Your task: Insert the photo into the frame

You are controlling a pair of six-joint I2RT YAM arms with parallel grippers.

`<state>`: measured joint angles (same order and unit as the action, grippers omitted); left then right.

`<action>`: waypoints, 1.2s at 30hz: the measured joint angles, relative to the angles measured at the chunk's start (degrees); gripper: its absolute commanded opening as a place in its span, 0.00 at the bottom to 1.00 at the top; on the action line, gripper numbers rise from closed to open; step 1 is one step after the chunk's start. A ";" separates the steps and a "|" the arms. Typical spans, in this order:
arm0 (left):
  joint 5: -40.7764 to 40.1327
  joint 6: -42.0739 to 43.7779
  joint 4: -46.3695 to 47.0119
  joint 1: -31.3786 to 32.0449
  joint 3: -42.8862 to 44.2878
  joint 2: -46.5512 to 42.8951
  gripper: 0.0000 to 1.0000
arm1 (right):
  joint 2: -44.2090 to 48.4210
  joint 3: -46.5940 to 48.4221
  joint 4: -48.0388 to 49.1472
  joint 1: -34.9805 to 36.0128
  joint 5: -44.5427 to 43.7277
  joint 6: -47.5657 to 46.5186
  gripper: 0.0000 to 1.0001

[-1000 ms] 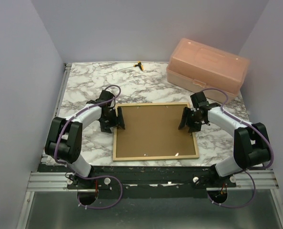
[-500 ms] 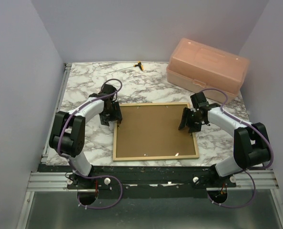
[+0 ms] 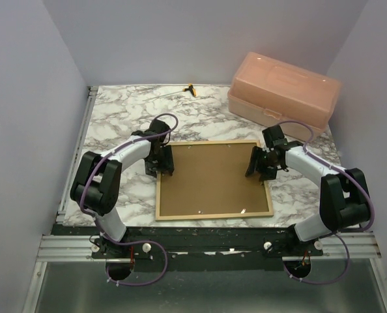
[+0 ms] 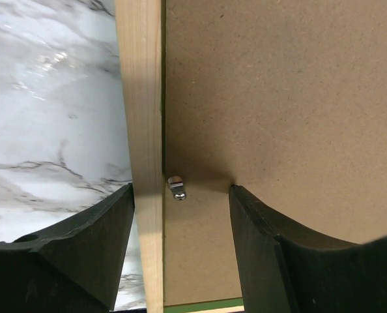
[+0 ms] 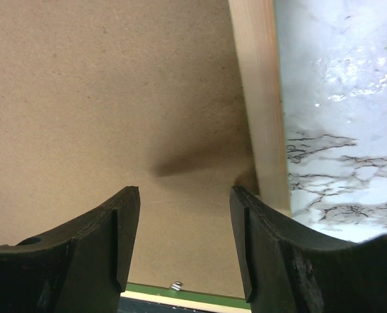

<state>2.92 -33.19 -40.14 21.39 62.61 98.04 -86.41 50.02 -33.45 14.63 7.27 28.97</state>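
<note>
The frame [image 3: 213,215] lies face down on the marble table, its bare wood rails around a brown hardboard backing panel [image 3: 210,179]. The photo is hidden. My left gripper [image 3: 161,163] hangs over the frame's left rail [image 4: 141,98], open. One finger is on the marble side and the other is over the panel [image 4: 278,98]; a small metal tab [image 4: 176,188] sits between them. My right gripper [image 3: 258,166] is open above the panel [image 5: 115,85], its right finger beside the right rail [image 5: 258,98]. Neither holds anything.
A pink plastic box [image 3: 285,91] stands at the back right. A small yellow and black object [image 3: 191,89] lies at the table's back edge. Grey walls close in both sides. Small metal tabs [image 3: 242,210] sit along the frame's near rail.
My left gripper has moved right, from the marble beside the frame to over its left rail, and its jaws have narrowed. The right arm and the frame have shifted slightly to the right.
</note>
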 measured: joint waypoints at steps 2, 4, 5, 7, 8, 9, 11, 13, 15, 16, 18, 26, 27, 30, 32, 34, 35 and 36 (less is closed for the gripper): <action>1.22 -0.50 0.94 0.90 -0.94 -0.35 0.58 | 0.24 0.00 -0.02 -0.52 -0.07 0.11 0.66; 3.43 -1.18 2.10 1.70 -1.86 -0.55 0.58 | 0.59 0.00 -0.02 -1.40 -0.09 0.22 0.66; 4.24 -1.46 2.71 2.19 -2.14 -0.52 0.58 | 0.59 0.00 -0.02 -1.92 -0.09 0.22 0.66; 5.49 -2.32 3.52 3.54 -2.40 -0.52 0.58 | 0.59 0.00 0.00 -3.04 -0.04 0.26 0.66; 5.77 -2.89 3.91 4.17 -2.43 -0.52 0.58 | 0.59 0.00 -0.02 -3.50 -0.02 0.26 0.66; 5.81 -3.19 4.13 4.42 -2.43 -0.52 0.58 | 0.61 0.00 0.00 -3.89 0.00 0.26 0.66; 5.60 -4.20 4.28 5.14 -2.43 -0.52 0.59 | 0.63 -0.04 0.00 -4.37 0.04 0.22 0.66; 4.83 -5.29 4.39 5.25 -2.56 -0.52 0.58 | 0.72 -0.17 0.00 -4.63 0.11 0.15 0.66; 3.72 -6.51 4.79 5.20 -3.10 -0.61 0.57 | 0.74 -0.31 0.02 -4.63 0.15 0.09 0.66; 3.34 -7.10 5.03 5.16 -3.30 -0.85 0.56 | 0.74 -0.39 0.02 -4.63 0.22 0.07 0.66; 2.49 -7.87 5.27 4.81 -3.65 -1.20 0.53 | 0.74 -0.52 0.02 -4.63 0.57 0.02 0.66; 1.31 -9.62 5.40 3.96 -3.69 -1.22 0.41 | 0.74 -0.83 0.55 -4.63 1.53 -0.11 0.66; 1.31 -9.73 5.38 3.89 -3.56 -1.14 0.35 | 0.74 -0.90 0.61 -4.63 1.60 -0.11 0.66; 1.31 -9.60 5.42 3.85 -3.23 -0.85 0.15 | 0.74 -0.92 0.70 -4.63 1.66 -0.11 0.66; 1.27 -9.46 5.11 3.78 -3.21 -0.98 0.07 | 0.74 -0.92 0.76 -4.63 1.68 -0.11 0.66; 1.33 -9.62 5.07 3.56 -3.21 -1.07 0.00 | 0.74 -0.92 0.83 -4.63 1.68 -0.11 0.66; 1.36 -9.66 5.01 3.52 -3.21 -1.11 0.00 | 0.74 -0.94 0.83 -4.63 1.70 -0.09 0.66; 1.42 -9.68 5.01 3.48 -3.23 -1.20 0.00 | 0.74 -0.96 0.85 -4.63 1.73 -0.09 0.66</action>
<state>4.34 -42.87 -35.14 24.86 59.37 96.84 -85.67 49.06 -32.60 10.00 8.99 28.88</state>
